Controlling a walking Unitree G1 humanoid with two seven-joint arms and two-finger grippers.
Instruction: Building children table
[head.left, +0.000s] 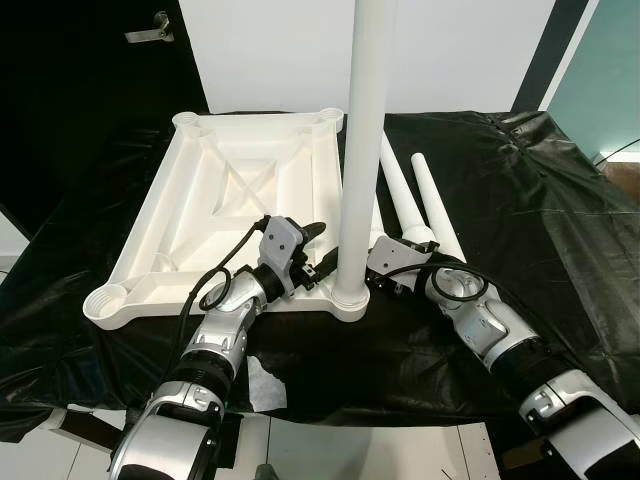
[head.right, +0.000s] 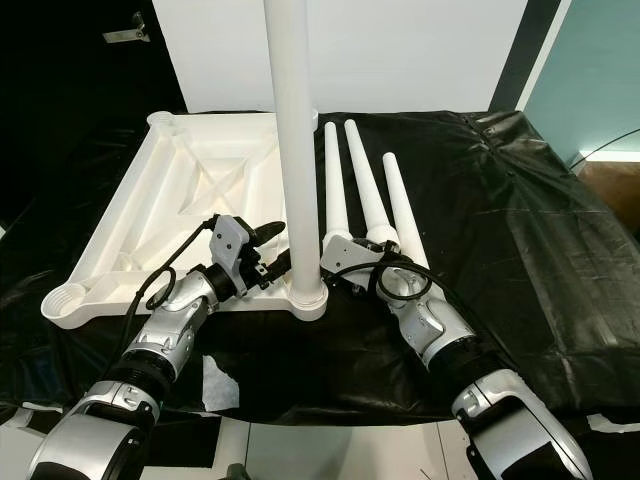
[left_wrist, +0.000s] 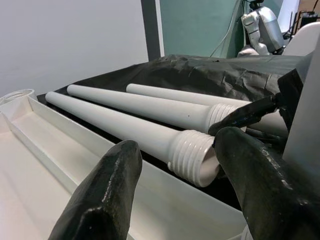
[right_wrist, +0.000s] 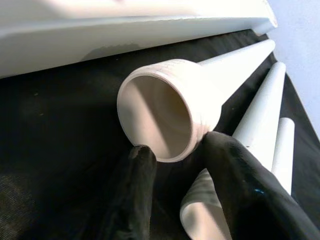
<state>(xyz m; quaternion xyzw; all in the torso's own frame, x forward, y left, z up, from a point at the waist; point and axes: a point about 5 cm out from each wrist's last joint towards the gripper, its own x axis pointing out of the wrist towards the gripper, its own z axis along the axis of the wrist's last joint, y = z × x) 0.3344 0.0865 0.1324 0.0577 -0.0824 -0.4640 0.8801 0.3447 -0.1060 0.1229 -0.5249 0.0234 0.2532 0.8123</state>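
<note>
At frame centre, upturned tabletop (head.left: 240, 190) on the black-draped table (head.right: 520, 210), one leg (head.left: 362, 150) upright in its near corner socket. Left gripper (head.left: 312, 262) beside that socket, jaws apart, empty. Right gripper (right_wrist: 175, 165) open just short of the threaded mouth of a loose leg (right_wrist: 165, 112), not yet clamped. Better to close squarely behind the threads, then lift level.

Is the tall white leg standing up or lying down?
Standing up. The leg rises straight from the near corner socket of the upside-down tabletop, while three other legs lie flat on the black sheet.
</note>
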